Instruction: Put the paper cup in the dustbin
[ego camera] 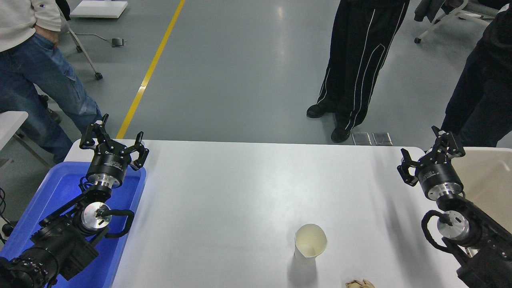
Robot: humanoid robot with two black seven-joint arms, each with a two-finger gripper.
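The paper cup (310, 243) stands upright on the white table (240, 192), near the front edge, right of the middle. Its rim is slightly squashed and its inside is cream. The beige dustbin (488, 176) sits at the table's right end; only part of it shows. My right gripper (430, 150) is open and empty, raised above the table's right end beside the dustbin, well behind and right of the cup. My left gripper (112, 138) is open and empty, parked over the far left corner.
A bright blue tub (128, 200) sits under my left arm at the left edge. A crumpled brownish scrap (359, 284) lies at the front edge, right of the cup. People stand beyond the table's far side.
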